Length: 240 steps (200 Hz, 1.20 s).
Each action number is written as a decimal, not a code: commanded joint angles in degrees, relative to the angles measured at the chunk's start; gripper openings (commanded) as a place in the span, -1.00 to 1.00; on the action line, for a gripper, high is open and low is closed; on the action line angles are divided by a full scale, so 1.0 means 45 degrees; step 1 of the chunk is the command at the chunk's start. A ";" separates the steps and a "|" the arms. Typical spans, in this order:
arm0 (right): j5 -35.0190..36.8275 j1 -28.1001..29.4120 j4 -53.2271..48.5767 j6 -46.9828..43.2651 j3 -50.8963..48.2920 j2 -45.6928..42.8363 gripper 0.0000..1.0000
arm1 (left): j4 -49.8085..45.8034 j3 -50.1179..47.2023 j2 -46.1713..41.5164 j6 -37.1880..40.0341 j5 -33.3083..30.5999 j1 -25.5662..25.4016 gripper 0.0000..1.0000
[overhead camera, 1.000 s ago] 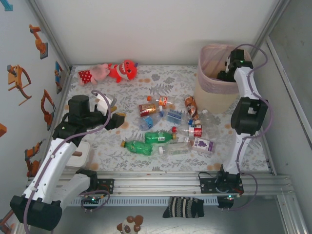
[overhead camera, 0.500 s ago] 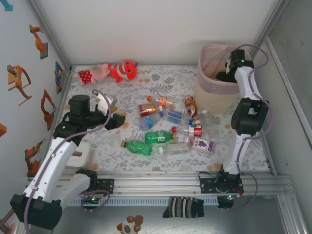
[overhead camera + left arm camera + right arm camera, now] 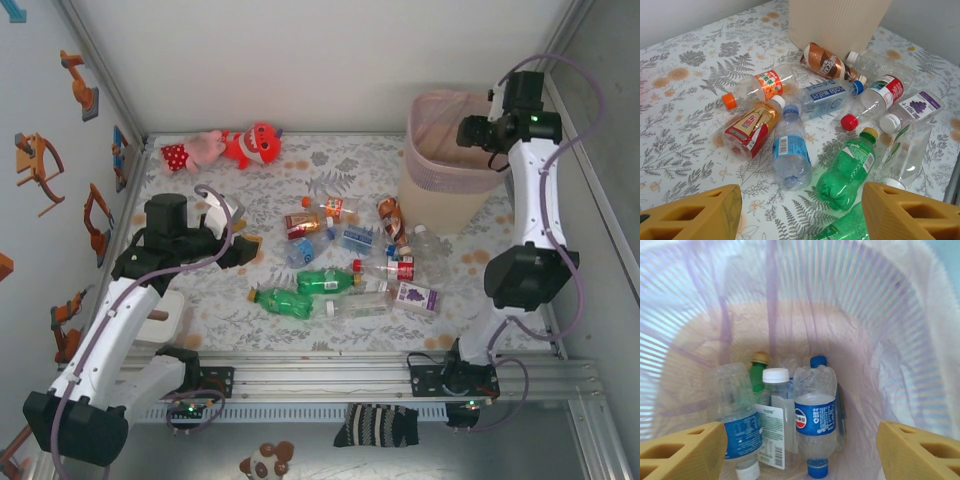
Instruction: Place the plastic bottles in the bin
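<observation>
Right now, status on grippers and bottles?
Left gripper open, empty, over loose bottles on table. Right gripper open above bin, several bottles inside. Plush toys well clear.

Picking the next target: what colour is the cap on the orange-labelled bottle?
Orange. The cap shows best in the left wrist view.

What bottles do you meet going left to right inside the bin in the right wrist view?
clear bottle with blue label → white-capped bottle with pale green label → crumpled bottle with dark blue label. The green bottle behind overlaps them, so I skip it.
</observation>
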 commanded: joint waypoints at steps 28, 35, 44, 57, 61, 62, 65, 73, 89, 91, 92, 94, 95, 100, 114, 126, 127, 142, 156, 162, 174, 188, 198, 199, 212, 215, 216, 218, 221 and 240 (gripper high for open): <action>-0.1012 0.0194 0.0591 0.0588 -0.1597 -0.2591 0.54 | -0.0563 -0.0416 0.0295 0.1547 0.0349 -0.0435 0.27; -0.1134 0.0199 0.0807 0.0667 -0.2023 -0.2994 0.54 | -0.0681 -0.0416 0.0378 0.1751 0.0148 -0.0638 0.27; -0.1276 0.0223 0.1074 0.0772 -0.2564 -0.3464 0.54 | -0.0891 -0.0433 0.0537 0.2099 -0.0143 -0.0935 0.27; -0.1430 0.0211 0.1376 0.0902 -0.3257 -0.4199 0.54 | -0.1337 -0.0435 0.0796 0.2714 -0.0844 -0.1562 0.28; -0.1470 0.0223 0.1444 0.0943 -0.3460 -0.4387 0.54 | -0.1446 -0.0435 0.0910 0.2872 -0.1152 -0.1789 0.28; -0.1477 0.0214 0.1466 0.0949 -0.3504 -0.4412 0.54 | -0.1466 -0.0426 0.0942 0.2919 -0.1215 -0.1841 0.28; -0.1516 0.0224 0.1525 0.0964 -0.3653 -0.4580 0.54 | -0.1566 -0.0424 0.1051 0.3041 -0.1413 -0.1993 0.28; -0.1565 0.0215 0.1641 0.1009 -0.4034 -0.4943 0.54 | -0.1905 -0.0416 0.1311 0.3394 -0.1819 -0.2354 0.29; -0.1602 0.0210 0.1814 0.1057 -0.4759 -0.5669 0.53 | -0.2394 -0.0389 0.1877 0.3770 -0.2819 -0.3054 0.30; -0.1612 0.0221 0.1833 0.1059 -0.4852 -0.5751 0.54 | -0.2435 -0.0394 0.1952 0.3797 -0.2939 -0.3134 0.30; -0.1617 0.0223 0.1846 0.1066 -0.4904 -0.5797 0.54 | -0.2458 -0.0386 0.1991 0.3821 -0.2997 -0.3167 0.30; -0.1606 0.0210 0.1866 0.1056 -0.4991 -0.5880 0.54 | -0.2520 -0.0364 0.2054 0.3849 -0.3125 -0.3231 0.31; -0.1614 0.0218 0.1872 0.1064 -0.5032 -0.5920 0.53 | -0.2550 -0.0361 0.2100 0.3876 -0.3178 -0.3274 0.31; -0.1624 0.0208 0.1897 0.1068 -0.5219 -0.6088 0.54 | -0.2681 -0.0314 0.2302 0.3945 -0.3430 -0.3429 0.31; -0.1642 0.0225 0.1974 0.1082 -0.5742 -0.6566 0.54 | -0.3049 -0.0228 0.2809 0.4176 -0.3987 -0.3841 0.36; -0.1680 0.0222 0.2020 0.1090 -0.6121 -0.6921 0.54 | -0.3259 -0.0192 0.3234 0.4449 -0.4453 -0.4213 0.40; -0.1680 0.0214 0.2027 0.1091 -0.6143 -0.6949 0.54 | -0.3271 -0.0186 0.3276 0.4469 -0.4497 -0.4244 0.40; -0.1734 0.0225 0.2051 0.1060 -0.6507 -0.7233 0.54 | -0.3399 -0.0104 0.3772 0.4688 -0.4774 -0.4762 0.49; -0.1739 0.0206 0.2052 0.1038 -0.6777 -0.7466 0.54 | -0.3408 -0.0054 0.4156 0.4883 -0.4992 -0.5266 0.56; -0.1749 0.0210 0.2049 0.1030 -0.6887 -0.7553 0.54 | -0.3400 -0.0074 0.4314 0.5012 -0.5143 -0.5521 0.58; -0.1776 0.0219 0.2039 0.1025 -0.7063 -0.7705 0.54 | -0.3401 -0.0101 0.4629 0.5303 -0.5523 -0.5935 0.61; -0.1817 0.0211 0.2040 0.1032 -0.7219 -0.7895 0.54 | -0.3411 -0.0117 0.5045 0.5646 -0.6030 -0.6324 0.64; -0.1837 0.0212 0.2054 0.1018 -0.7307 -0.7994 0.54 | -0.3363 -0.0086 0.5371 0.5876 -0.6309 -0.6518 0.65; -0.1847 0.0219 0.2054 0.1026 -0.7313 -0.8003 0.54 | -0.3362 -0.0085 0.5390 0.5896 -0.6333 -0.6539 0.65; -0.1859 0.0225 0.2050 0.1052 -0.7401 -0.8147 0.54 | -0.3255 -0.0026 0.5786 0.6146 -0.6503 -0.6710 0.72; -0.1874 0.0225 0.2037 0.1053 -0.7412 -0.8184 0.54 | -0.3196 -0.0025 0.5880 0.6198 -0.6544 -0.6732 0.74; -0.1875 0.0215 0.2036 0.1053 -0.7414 -0.8186 0.54 | -0.3171 -0.0025 0.5908 0.6213 -0.6558 -0.6744 0.75; -0.1876 0.0221 0.2035 0.1036 -0.7426 -0.8201 0.54 | -0.3152 -0.0025 0.5968 0.6248 -0.6617 -0.6767 0.75; -0.1876 0.0208 0.2047 0.1051 -0.7444 -0.8237 0.54 | -0.3103 -0.0025 0.6074 0.6277 -0.6675 -0.6783 0.76; -0.1866 0.0225 0.2023 0.1043 -0.7516 -0.8397 0.54 | -0.2742 -0.0034 0.6710 0.6442 -0.7031 -0.6853 0.76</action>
